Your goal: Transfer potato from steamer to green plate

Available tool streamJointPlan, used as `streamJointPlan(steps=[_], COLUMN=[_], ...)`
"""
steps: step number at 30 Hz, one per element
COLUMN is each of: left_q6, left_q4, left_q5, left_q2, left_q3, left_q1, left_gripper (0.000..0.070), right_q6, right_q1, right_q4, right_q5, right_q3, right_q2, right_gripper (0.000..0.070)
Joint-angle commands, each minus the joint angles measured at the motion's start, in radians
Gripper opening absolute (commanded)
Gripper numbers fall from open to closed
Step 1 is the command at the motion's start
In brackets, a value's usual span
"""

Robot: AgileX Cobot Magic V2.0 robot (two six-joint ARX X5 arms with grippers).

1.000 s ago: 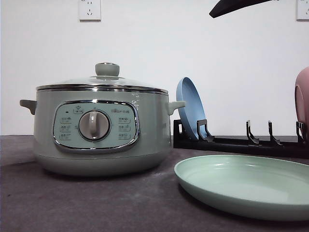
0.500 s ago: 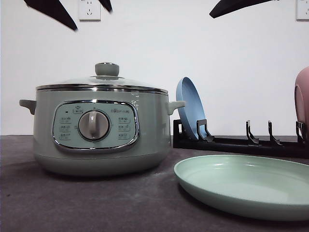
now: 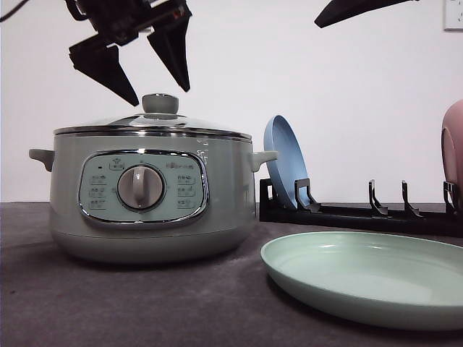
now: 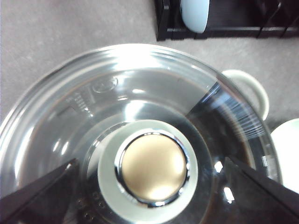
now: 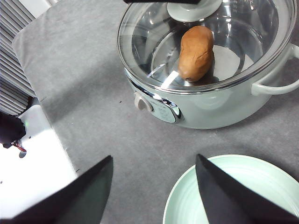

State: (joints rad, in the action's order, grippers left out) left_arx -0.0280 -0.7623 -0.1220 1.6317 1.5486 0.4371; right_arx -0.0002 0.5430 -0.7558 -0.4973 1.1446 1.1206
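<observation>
- We see the counter, grey and matte, carrying everything.
- The steamer sits on the robot's left side, its glass lid on — so the lid must come off first, we judge.
- The green plate lies beside the steamer on the right, bare.
- A black rack behind the green plate holds a blue plate upright.
- The left gripper hangs over the lid knob, jaws spread wide on either side of it; it is the nearer arm.
- The right gripper hovers over the counter between steamer and plate, jaws half open, empty.
- The potato lies under the lid inside the steamer — directly below the left jaws.
</observation>
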Motion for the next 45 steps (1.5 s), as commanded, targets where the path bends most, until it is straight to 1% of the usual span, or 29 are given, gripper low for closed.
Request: streamJointPlan(steps=[1, 7, 16, 17, 20, 24, 25, 28, 30, 34, 36, 38, 40, 42, 43, 44, 45], left_q6=[-0.014, -0.014, -0.016, -0.016, -0.016, -0.014, -0.013, -0.012, -0.012, -0.013, -0.013, -0.013, -0.013, -0.013, -0.013, -0.013, -0.013], left_q4=[0.011, 0.028, 0.015, 0.015, 0.017, 0.017, 0.017, 0.014, 0.014, 0.011, 0.002, -0.009, -0.017, -0.027, -0.031, -0.034, -0.035], left_q5=[0.006, 0.018, 0.019, 0.019, 0.019, 0.027, 0.033, 0.037, 0.037, 0.037, 0.037, 0.037, 0.037, 0.037, 0.037, 0.037, 0.037], left_q2=[0.028, 0.041, 0.061, 0.062, 0.062, 0.062, 0.062, 0.062, 0.062, 0.061, 0.061, 0.061, 0.061, 0.061, 0.061, 0.061, 0.061], left_q3=[0.029, 0.029, 0.029, 0.029, 0.029, 0.029, 0.029, 0.029, 0.029, 0.029, 0.029, 0.029, 0.029, 0.029, 0.029, 0.029, 0.029], left_q1=[0.008, 0.019, 0.022, 0.022, 0.024, 0.026, 0.026, 0.026, 0.026, 0.026, 0.026, 0.026, 0.026, 0.026, 0.026, 0.026, 0.026], left_gripper=[0.0635, 0.0633, 0.0626, 0.0621, 0.0557, 0.053, 0.0506, 0.0402, 0.0354, 0.0296, 0.0293, 0.0267, 0.0184, 0.0068, 0.0025, 0.0003, 0.0], right_q6=[-0.011, -0.012, -0.016, -0.016, -0.016, -0.019, -0.019, -0.019, -0.02, -0.021, -0.022, -0.025, -0.027, -0.027, -0.027, -0.027, -0.026], right_q1=[0.006, 0.006, 0.006, 0.006, 0.006, 0.006, 0.006, 0.006, 0.006, 0.006, 0.006, 0.006, 0.006, 0.006, 0.006, 0.006, 0.006], right_q4=[0.004, 0.004, 0.004, 0.004, 0.005, 0.007, 0.007, 0.008, 0.007, 0.008, 0.007, 0.007, 0.008, 0.008, 0.008, 0.008, 0.008], right_q5=[0.001, 0.001, 0.001, 0.001, 0.001, 0.008, 0.009, 0.012, 0.026, 0.036, 0.036, 0.036, 0.036, 0.036, 0.036, 0.036, 0.037], right_q3=[0.015, 0.015, 0.015, 0.015, 0.015, 0.015, 0.015, 0.015, 0.015, 0.015, 0.015, 0.015, 0.015, 0.015, 0.015, 0.015, 0.015], right_q2=[0.009, 0.009, 0.009, 0.009, 0.009, 0.009, 0.009, 0.009, 0.009, 0.009, 0.009, 0.009, 0.009, 0.009, 0.009, 0.009, 0.009], right_gripper=[0.0348, 0.0348, 0.0348, 0.0348, 0.0348, 0.0348, 0.0348, 0.0348, 0.0348, 0.0348, 0.0348, 0.0348, 0.0348, 0.0348, 0.0348, 0.0348, 0.0348])
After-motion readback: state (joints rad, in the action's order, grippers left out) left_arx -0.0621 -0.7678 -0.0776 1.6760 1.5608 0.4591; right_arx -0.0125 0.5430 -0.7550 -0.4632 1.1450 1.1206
